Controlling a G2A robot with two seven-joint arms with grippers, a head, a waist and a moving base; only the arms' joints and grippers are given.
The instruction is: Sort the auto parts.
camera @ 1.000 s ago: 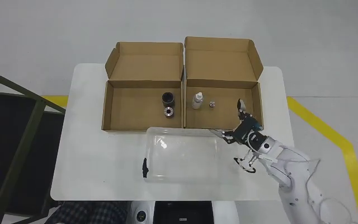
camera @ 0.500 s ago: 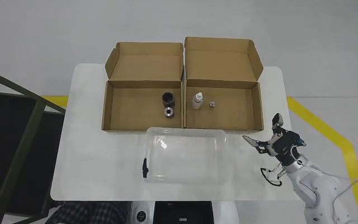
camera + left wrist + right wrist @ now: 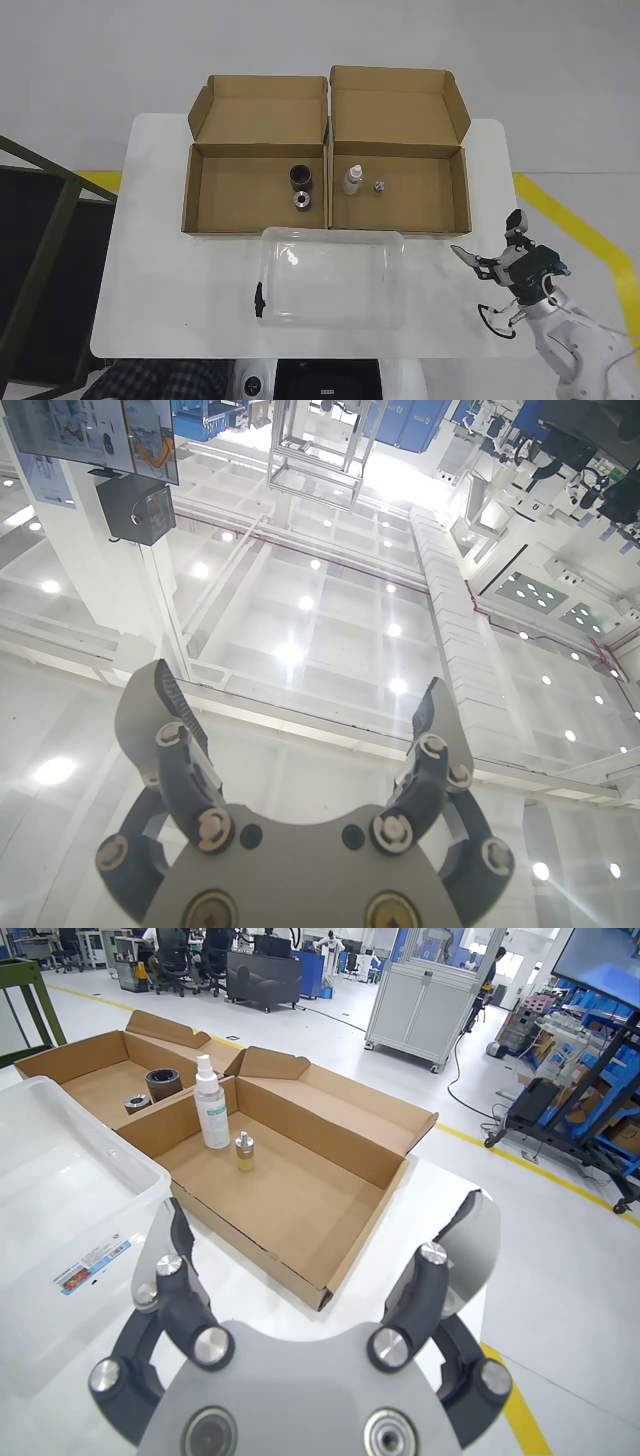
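Well, both grippers were wide open and held nothing. The right gripper point(image 3: 325, 1210) hung near the right box point(image 3: 350, 1208), and the left gripper point(image 3: 297, 682) pointed up. A spray bottle point(image 3: 211, 1108) and a little metal part point(image 3: 245, 1153) stood in that box. A dark cup point(image 3: 162, 1084) and a metal ring point(image 3: 137, 1104) sat in the left box point(image 3: 95, 1078). The metal bits looked hard, smooth and heavy, so their round sides seemed best to grab. The bottle looked light and tippy; its middle seemed safest.

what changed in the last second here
The right gripper pulled back from above the right box toward the table's right edge, open and empty throughout. Nothing was taken or released. The spray bottle, small fitting, tall cylinder, short cylinder and clear bin stayed put.
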